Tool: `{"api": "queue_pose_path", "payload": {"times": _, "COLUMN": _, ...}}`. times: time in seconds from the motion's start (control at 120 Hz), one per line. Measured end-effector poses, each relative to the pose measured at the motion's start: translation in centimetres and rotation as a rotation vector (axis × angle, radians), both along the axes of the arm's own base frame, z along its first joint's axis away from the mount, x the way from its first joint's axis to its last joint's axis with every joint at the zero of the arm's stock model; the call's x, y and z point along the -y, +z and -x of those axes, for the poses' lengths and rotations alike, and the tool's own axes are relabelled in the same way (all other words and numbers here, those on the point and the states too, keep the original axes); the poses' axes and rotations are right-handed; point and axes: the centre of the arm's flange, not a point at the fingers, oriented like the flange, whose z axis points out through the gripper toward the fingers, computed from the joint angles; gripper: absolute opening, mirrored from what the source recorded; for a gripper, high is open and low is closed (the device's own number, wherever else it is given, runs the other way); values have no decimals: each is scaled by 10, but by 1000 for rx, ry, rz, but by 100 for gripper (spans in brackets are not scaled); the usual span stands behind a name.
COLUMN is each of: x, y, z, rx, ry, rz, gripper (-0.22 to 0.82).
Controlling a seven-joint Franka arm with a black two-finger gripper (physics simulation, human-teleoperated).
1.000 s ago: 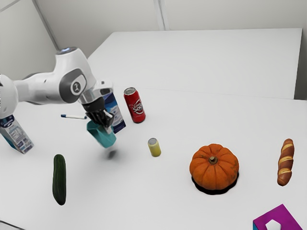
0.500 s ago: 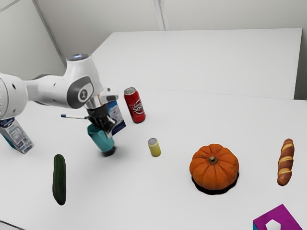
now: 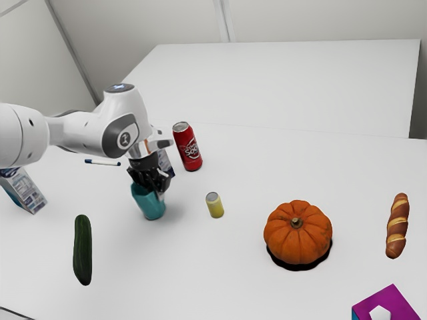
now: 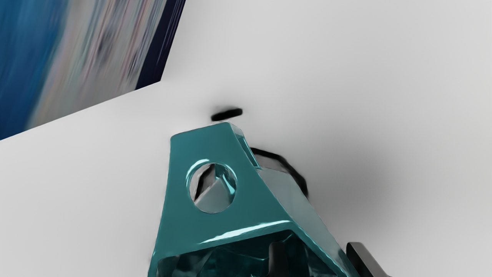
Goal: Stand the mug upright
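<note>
My gripper (image 3: 158,189) is over the rim of the teal mug (image 3: 148,205), which leans slightly with its mouth up and its base low over the table. In the wrist view the gripper (image 4: 316,258) holds the wall of the mug (image 4: 226,150) from two sides: one finger is inside the mouth, the other outside. A dark shadow lies close to the mug's lower end; whether the base touches the table cannot be told.
A blue and white carton (image 3: 166,164) stands just behind the gripper, with a red soda can (image 3: 187,147) beside it. A small yellow can (image 3: 214,205) is toward the exterior view's right, then a pumpkin (image 3: 297,233). A cucumber (image 3: 83,250) lies toward the exterior view's left front.
My hand has moved down and toward the exterior view's right with the mug in it. The mug has turned from a strong tilt to nearly upright, and the gap to its shadow has shrunk.
</note>
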Motion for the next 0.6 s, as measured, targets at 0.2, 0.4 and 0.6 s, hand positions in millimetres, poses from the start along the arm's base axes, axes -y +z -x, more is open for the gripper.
{"api": "queue_pose_path", "payload": {"times": 0.2, "x": 5, "y": 24, "z": 1, "rx": 38, "ry": 6, "rz": -7, "gripper": 40}}
{"api": "queue_pose_path", "payload": {"times": 0.4, "x": 23, "y": 84, "z": -14, "rx": 111, "ry": -9, "rz": -8, "gripper": 52}}
{"api": "queue_pose_path", "payload": {"times": 0.6, "x": 39, "y": 156, "z": -37, "rx": 163, "ry": -18, "rz": 13, "gripper": 57}}
